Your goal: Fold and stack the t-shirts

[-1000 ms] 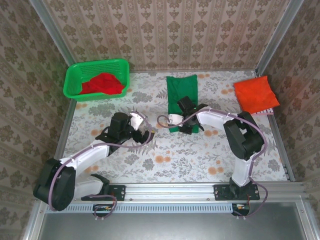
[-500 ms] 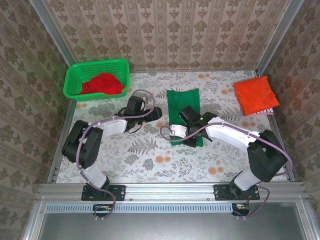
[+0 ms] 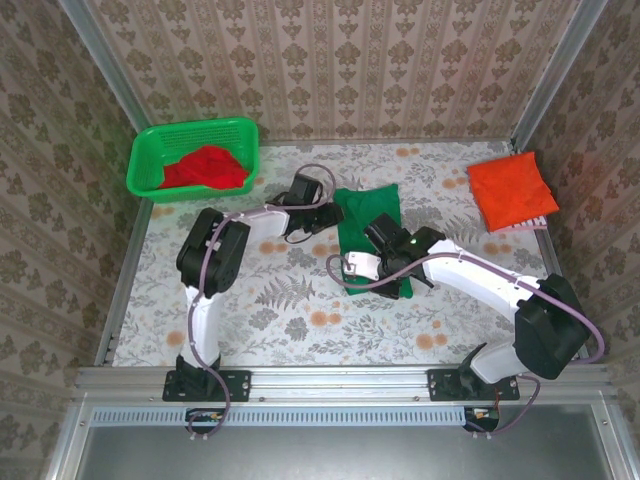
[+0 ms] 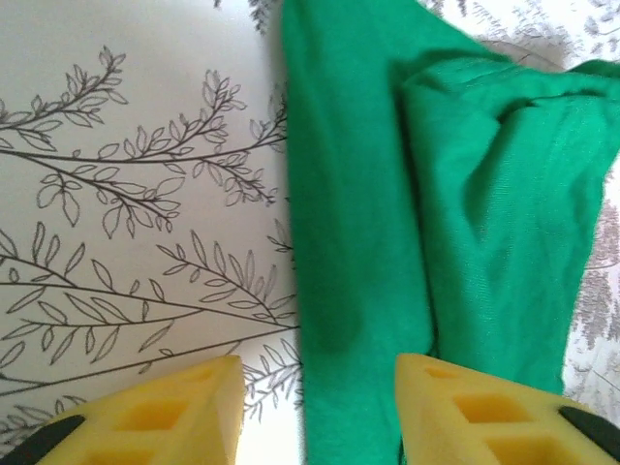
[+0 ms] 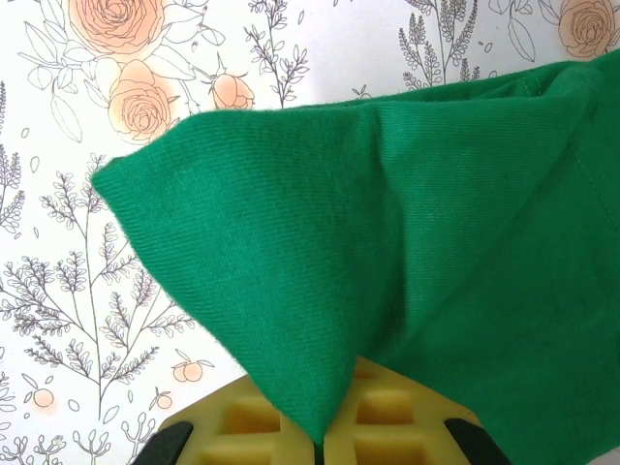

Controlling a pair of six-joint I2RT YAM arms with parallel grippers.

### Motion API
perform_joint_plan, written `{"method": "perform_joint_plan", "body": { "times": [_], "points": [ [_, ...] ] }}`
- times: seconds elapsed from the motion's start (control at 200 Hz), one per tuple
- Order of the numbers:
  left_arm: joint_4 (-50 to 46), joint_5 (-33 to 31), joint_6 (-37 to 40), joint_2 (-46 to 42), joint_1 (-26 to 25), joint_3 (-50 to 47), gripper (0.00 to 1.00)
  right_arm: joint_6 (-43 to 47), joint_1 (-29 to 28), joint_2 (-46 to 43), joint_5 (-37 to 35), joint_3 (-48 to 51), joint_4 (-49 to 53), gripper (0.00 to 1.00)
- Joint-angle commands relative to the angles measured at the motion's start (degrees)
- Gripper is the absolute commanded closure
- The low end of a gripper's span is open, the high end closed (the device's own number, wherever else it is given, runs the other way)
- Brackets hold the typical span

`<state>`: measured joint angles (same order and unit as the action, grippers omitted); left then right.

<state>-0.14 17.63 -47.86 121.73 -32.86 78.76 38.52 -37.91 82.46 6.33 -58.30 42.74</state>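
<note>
The dark green t-shirt (image 3: 368, 205) lies partly folded at the table's middle back. My left gripper (image 3: 328, 216) is at its left edge. In the left wrist view the yellow fingers (image 4: 145, 417) stand apart and straddle the edge of the green cloth (image 4: 484, 194), one over the table and one over the shirt. My right gripper (image 3: 388, 262) is shut on the shirt's near corner, and the cloth (image 5: 387, 213) hangs down from the closed fingertips (image 5: 387, 426). The orange-red t-shirt (image 3: 512, 190) lies folded at the back right. The red t-shirt (image 3: 205, 168) is bunched in the basket.
The bright green lattice basket (image 3: 150, 160) stands at the back left corner. Papered walls close in the back and both sides. The floral table (image 3: 300, 310) has free room in front of the shirt and on its left half.
My left arm has swung from the table's left middle up and right to the green shirt's left edge, and its jaws have narrowed. My right gripper has drawn the near corner slightly right.
</note>
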Motion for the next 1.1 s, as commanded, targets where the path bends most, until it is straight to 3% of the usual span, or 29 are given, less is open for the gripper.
{"method": "perform_joint_plan", "body": {
  "times": [0.0,0.155,0.32,0.58,0.715,1.095],
  "points": [
    [-2.9,1.3,-0.2,2.1,0.7,3.0,0.63,-1.0,-0.1,-1.6,0.9,1.0,2.3,1.0],
    [-3.0,3.1,-0.6,4.8,0.8,4.8,0.65,-1.0,-0.1,-1.9,1.1,1.8,1.4,1.0],
    [-1.8,4.5,-1.7,6.1,0.8,5.4,0.77,-1.1,0.1,-1.3,1.1,2.3,0.6,1.0],
    [-1.3,7.6,-2.9,9.2,0.3,8.2,0.78,-1.3,0.2,-0.5,1.8,1.8,0.5,1.0],
    [-1.3,8.0,-3.0,10.2,0.3,8.0,1.0,-1.3,0.2,-1.5,1.8,1.0,2.3,1.0],
    [0.4,10.0,-2.7,6.2,-0.8,-2.4,1.0,0.5,0.0,-7.0,2.7,-4.9,13.9,1.0]
  ]
}}
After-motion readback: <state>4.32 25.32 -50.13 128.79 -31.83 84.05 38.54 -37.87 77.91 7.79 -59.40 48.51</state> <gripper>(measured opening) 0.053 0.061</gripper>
